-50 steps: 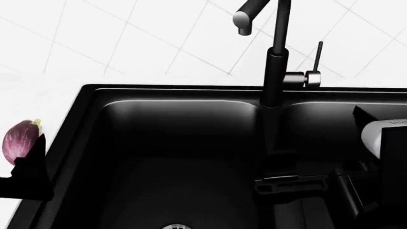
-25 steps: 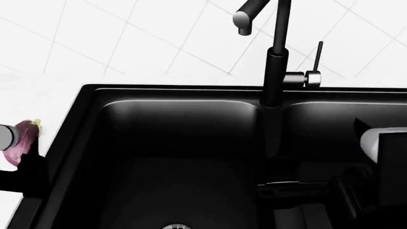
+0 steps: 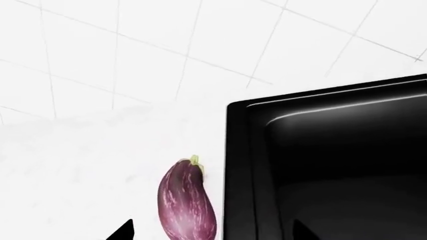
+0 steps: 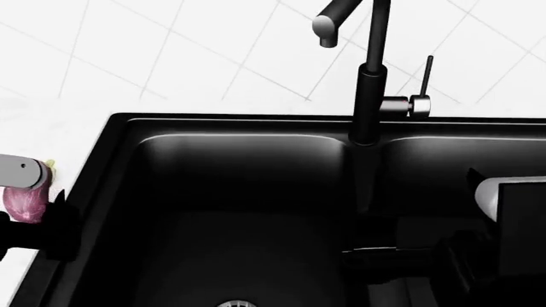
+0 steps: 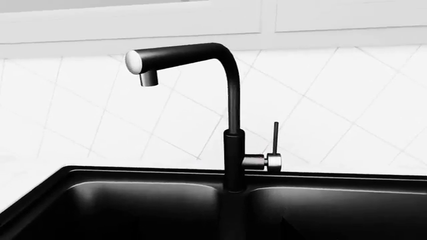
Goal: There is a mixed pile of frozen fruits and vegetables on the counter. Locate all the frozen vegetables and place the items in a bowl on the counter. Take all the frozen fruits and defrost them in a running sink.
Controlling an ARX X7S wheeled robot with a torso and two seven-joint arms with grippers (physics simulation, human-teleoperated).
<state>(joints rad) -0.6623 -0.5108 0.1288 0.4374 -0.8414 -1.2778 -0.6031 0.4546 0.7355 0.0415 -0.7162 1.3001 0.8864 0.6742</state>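
Observation:
The purple eggplant (image 3: 187, 202) with its green cap lies on the white counter (image 3: 80, 165), right beside the rim of the black sink (image 3: 240, 150). My left gripper (image 3: 212, 234) is open. Its two dark fingertips (image 3: 123, 231) stand wide apart, one on the counter side of the eggplant and one over the basin, neither touching it. In the head view my left arm covers most of the eggplant (image 4: 24, 203). My right gripper (image 4: 384, 256) hangs dark over the sink (image 4: 213, 121), and its jaws are lost against the black. No frozen fruits or bowl are in view.
A tall black tap (image 4: 369, 83) with a chrome lever (image 4: 424, 83) rises behind the divider between the two basins. Its spout (image 5: 150, 62) points toward the left basin, and no water shows. A silver drain strainer (image 4: 234, 303) sits at the basin's bottom. White tiled wall stands behind.
My left arm has moved in over the eggplant, which is now mostly covered in the head view. My right arm has shifted slightly lower and to the left.

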